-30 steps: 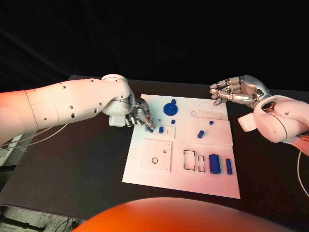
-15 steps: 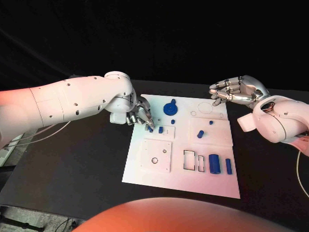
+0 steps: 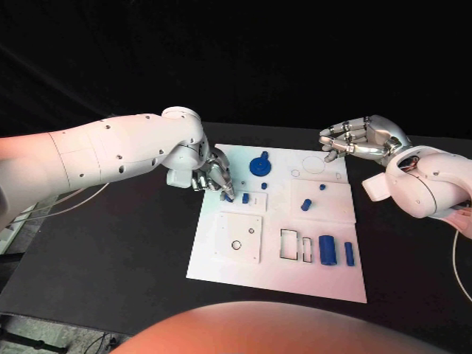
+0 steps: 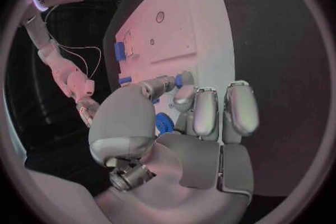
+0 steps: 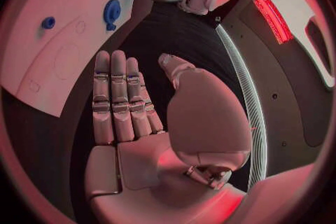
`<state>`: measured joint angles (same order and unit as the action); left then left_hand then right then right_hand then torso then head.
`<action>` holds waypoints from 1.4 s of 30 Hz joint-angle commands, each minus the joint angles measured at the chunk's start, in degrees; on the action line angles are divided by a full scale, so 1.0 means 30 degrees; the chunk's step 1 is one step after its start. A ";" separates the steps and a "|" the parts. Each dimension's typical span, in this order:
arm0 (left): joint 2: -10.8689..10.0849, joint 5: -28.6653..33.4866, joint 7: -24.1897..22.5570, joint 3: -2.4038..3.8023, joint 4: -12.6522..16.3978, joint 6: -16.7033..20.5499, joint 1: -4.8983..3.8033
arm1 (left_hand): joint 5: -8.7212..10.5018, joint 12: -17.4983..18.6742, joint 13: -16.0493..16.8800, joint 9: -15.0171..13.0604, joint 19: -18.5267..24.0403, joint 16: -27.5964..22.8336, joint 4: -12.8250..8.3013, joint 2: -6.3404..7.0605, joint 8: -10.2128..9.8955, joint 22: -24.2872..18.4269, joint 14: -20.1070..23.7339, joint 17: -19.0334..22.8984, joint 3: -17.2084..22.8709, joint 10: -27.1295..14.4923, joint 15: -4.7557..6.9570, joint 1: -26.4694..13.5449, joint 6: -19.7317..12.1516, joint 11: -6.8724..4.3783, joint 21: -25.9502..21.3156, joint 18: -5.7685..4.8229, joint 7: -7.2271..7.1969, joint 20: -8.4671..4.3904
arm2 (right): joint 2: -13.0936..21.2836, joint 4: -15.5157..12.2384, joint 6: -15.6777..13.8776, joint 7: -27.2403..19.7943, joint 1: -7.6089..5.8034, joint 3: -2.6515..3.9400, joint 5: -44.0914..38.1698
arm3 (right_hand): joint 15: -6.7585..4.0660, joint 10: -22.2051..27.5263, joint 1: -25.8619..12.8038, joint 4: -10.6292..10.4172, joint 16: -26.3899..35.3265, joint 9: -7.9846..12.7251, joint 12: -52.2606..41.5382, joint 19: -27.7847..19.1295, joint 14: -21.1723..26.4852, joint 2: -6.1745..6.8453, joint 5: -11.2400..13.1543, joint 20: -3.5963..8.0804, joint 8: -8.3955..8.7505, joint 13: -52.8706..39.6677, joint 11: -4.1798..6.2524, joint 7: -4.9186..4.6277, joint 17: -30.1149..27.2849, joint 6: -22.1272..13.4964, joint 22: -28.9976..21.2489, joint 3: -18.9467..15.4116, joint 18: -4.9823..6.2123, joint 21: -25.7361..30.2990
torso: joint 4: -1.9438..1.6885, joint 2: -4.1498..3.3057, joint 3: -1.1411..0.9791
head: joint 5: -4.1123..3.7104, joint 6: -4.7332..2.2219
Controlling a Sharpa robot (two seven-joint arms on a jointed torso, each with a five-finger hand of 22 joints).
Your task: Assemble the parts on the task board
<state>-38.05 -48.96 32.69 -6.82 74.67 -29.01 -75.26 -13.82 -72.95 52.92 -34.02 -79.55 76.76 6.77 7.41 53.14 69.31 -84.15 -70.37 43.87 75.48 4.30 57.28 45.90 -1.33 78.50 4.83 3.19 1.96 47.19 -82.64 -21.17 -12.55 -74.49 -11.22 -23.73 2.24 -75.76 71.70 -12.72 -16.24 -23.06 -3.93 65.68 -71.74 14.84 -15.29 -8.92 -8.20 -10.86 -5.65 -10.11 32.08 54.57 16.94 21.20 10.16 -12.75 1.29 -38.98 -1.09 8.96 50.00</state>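
Task board: white flat plate (image 3: 284, 276) lying in the middle of the black table (image 3: 108, 251), with recesses and outlined slots across its face.
Small part in hand: short blue peg (image 3: 228, 196) at the board's left edge, pinched at the tips of the left hand's fingers (image 3: 221, 181); another blue peg (image 3: 245, 198) stands just beside it.
Other parts on board: blue round disc with a stem (image 3: 260, 164) near the far edge, blue block (image 3: 306, 205) mid-board, blue cylinder (image 3: 327, 247) and slim blue bar (image 3: 349, 254) lying by the rectangular slots.
Left hand (image 3: 207, 175): clenched on the peg, low over the board.
Right hand (image 3: 361, 139): raised off the far right corner, fingers curled in, holding nothing.
Risk: judged, the peg could tilt or slip from the fingertip pinch and miss its hole, or nudge the neighbouring peg.
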 commanded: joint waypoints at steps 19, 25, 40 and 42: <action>0.0095 -0.0543 -0.0235 -0.0004 0.0050 0.0325 -0.0004 | -0.0119 -0.0153 0.0124 -0.0021 -0.0151 -0.0054 -0.4654 -0.0110 -0.0117 0.0101 -0.0383 0.0014 0.4430 0.0192 0.0096 0.0201 0.0053 -0.0006 0.0115 -0.0140 -0.0036 -0.0057 | -0.0041 0.0005 0.0189 -0.0204 0.0032 0.0005 -0.0013 | 0.0081 0.0069 0.0127 -0.0016 0.0068 -0.0032 -0.0062 0.0082 -0.0068 -0.0071 0.0029 0.0006 -0.0099 0.0031 0.0003 0.0043 0.0017 -0.0148 -0.0020 -0.0127 0.0104 0.0083 | -0.0010 0.0018 0.0000 | 0.0050 -0.0001; 0.0131 -0.0468 -0.0121 -0.0006 0.0054 0.0148 -0.0003 | -0.0119 -0.0153 0.0124 -0.0021 -0.0151 -0.0054 -0.4654 -0.0110 -0.0117 0.0101 -0.0383 0.0014 0.4430 0.0192 0.0096 0.0201 0.0053 -0.0006 0.0115 -0.0140 -0.0036 -0.0057 | -0.0046 0.0008 0.0192 -0.0206 0.0040 0.0005 -0.0013 | 0.0081 0.0069 0.0127 -0.0016 0.0068 -0.0032 -0.0062 0.0082 -0.0068 -0.0071 0.0029 0.0006 -0.0099 0.0031 0.0003 0.0043 0.0017 -0.0148 -0.0020 -0.0127 0.0104 0.0083 | 0.0001 0.0009 0.0003 | 0.0056 -0.0001; 0.0549 -0.0070 0.0458 -0.0171 -0.0382 -0.0885 -0.0004 | -0.0134 -0.0147 0.0112 -0.0016 -0.0110 -0.0051 -0.4634 -0.0119 -0.0146 0.0023 -0.0384 0.0011 0.4390 0.0185 0.0093 0.0207 0.0069 0.0000 0.0072 -0.0123 -0.0029 -0.0057 | -0.0069 0.0004 0.0182 -0.0204 0.0045 0.0007 -0.0012 | 0.0081 0.0069 0.0127 -0.0016 0.0068 -0.0032 -0.0062 0.0082 -0.0068 -0.0071 0.0029 0.0006 -0.0099 0.0031 0.0003 0.0043 0.0017 -0.0148 -0.0020 -0.0127 0.0104 0.0083 | 0.0011 0.0013 0.0004 | 0.0048 -0.0001; 0.0604 -0.0099 0.0475 -0.0182 -0.0408 -0.0803 -0.0004 | -0.0134 -0.0147 0.0112 -0.0016 -0.0110 -0.0051 -0.4634 -0.0119 -0.0146 0.0023 -0.0384 0.0011 0.4390 0.0185 0.0093 0.0207 0.0069 0.0000 0.0072 -0.0123 -0.0029 -0.0057 | -0.0070 0.0001 0.0180 -0.0206 0.0045 0.0007 -0.0012 | 0.0081 0.0069 0.0127 -0.0016 0.0068 -0.0032 -0.0062 0.0082 -0.0068 -0.0071 0.0029 0.0006 -0.0099 0.0031 0.0003 0.0043 0.0017 -0.0148 -0.0020 -0.0127 0.0104 0.0083 | -0.0001 0.0009 0.0003 | 0.0036 -0.0001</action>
<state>-36.46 -49.63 33.29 -7.15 73.43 -29.85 -75.50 -13.96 -73.21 53.27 -34.16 -79.75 76.76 6.62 7.18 53.05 69.45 -84.15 -70.36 43.72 75.68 4.29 57.52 45.98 -1.52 78.49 4.83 3.50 1.75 47.04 -82.58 -21.17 -12.61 -74.38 -11.19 -23.70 2.24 -75.76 71.70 -12.72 -16.24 -23.11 -3.93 65.68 -71.74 14.84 -15.29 -8.92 -8.20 -10.87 -5.65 -10.11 32.05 54.57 16.94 21.20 10.16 -12.75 1.30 -38.96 -1.09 9.14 50.00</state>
